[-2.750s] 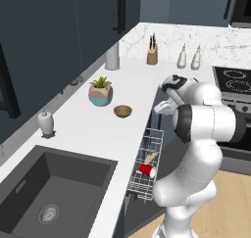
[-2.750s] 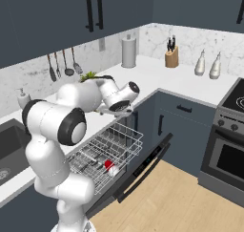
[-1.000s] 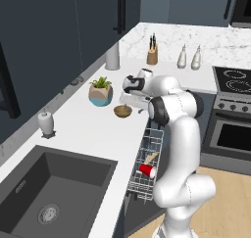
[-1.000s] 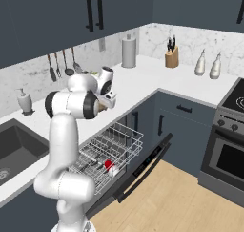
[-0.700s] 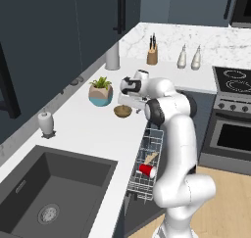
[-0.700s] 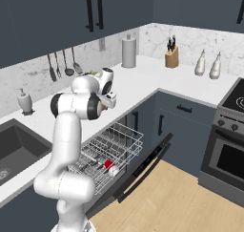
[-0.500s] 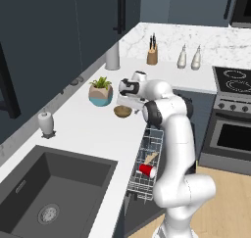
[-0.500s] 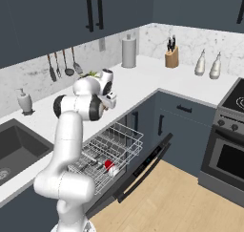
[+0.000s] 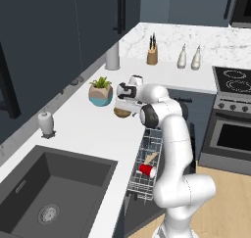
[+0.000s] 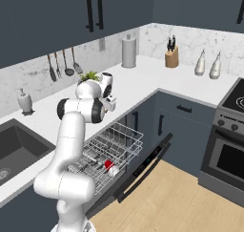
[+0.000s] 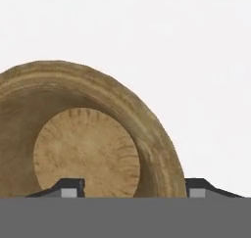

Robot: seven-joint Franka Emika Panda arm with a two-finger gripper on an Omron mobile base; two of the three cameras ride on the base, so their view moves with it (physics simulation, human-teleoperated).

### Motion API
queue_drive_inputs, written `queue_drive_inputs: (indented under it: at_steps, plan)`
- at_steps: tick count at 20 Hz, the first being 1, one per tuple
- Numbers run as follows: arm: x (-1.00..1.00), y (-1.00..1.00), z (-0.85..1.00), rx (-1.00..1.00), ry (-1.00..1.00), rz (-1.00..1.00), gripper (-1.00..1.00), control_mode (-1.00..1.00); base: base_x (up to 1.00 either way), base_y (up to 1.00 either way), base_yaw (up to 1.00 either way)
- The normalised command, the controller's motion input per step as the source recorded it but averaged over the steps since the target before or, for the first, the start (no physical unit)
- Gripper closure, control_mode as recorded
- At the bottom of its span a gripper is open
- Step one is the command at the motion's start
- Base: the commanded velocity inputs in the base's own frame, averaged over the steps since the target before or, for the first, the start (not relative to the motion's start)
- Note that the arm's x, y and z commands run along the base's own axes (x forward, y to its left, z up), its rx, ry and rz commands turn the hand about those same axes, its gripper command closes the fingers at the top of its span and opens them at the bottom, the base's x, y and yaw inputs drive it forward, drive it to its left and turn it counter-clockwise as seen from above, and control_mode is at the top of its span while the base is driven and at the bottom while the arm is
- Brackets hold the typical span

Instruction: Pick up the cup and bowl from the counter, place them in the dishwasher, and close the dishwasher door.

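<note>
The wooden bowl [image 11: 88,139] sits near the surface's [image 9: 88,129] front edge, above the open dishwasher [image 10: 112,157]. The jaws stand partly open, straddling its rim – nothing held. A squeeze is best centred on the rim wall – before lifting.

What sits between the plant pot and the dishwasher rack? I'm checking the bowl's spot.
The bowl sits there on the counter, between plant pot and dishwasher rack, in the left base view.

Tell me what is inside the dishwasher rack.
The red cup lies on its side in the rack, with a pale item beside it. The arm is just to the right of the rack in the left base view.
</note>
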Motion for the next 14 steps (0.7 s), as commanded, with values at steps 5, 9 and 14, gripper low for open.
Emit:
queue_drive_inputs:
  at_steps: [5, 9, 14]
  plan:
    - [0.01, 0.10, -0.20, 0.00, -0.05, 0.00, 1.00, -1.00, 0.00, 0.00, 0.00]
    - [-0.57, -0.39, 0.00, 0.05, -0.28, 0.00, 1.00, -1.00, 0.00, 0.00, 0.00]
    - [-0.95, -0.89, 0.00, 0.11, -0.28, 0.00, 1.00, -1.00, 0.00, 0.00, 0.00]
